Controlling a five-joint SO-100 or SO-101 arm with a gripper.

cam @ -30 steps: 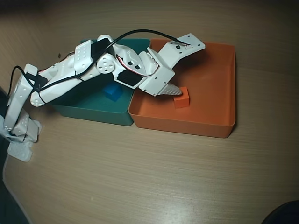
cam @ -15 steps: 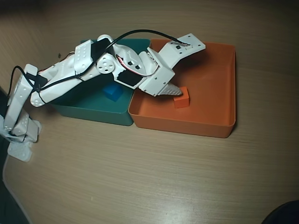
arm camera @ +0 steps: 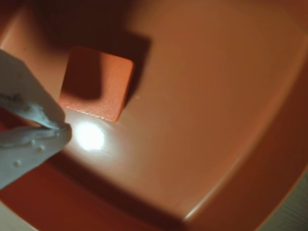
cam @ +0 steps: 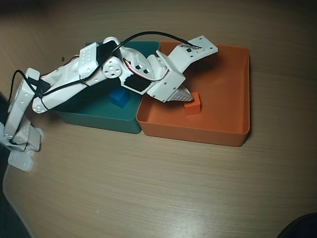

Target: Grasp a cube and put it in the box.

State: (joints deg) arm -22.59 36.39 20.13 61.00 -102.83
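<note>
Cube (cam: 192, 103) lying flat in the box (cam: 228, 130), edges slightly skewed to its walls; jaws together, just beside it.

Wooden table (cam: 163, 188) under orange box (cam: 233, 136), teal tray (cam: 99, 120), arm base (cam: 20, 144)

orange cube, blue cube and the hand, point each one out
orange cube (cam: 192, 104), overhead view, on its top face
blue cube (cam: 120, 97), overhead view, on its visible top face
hand (cam: 185, 97), overhead view, at the fingertips beside the orange cube
</note>
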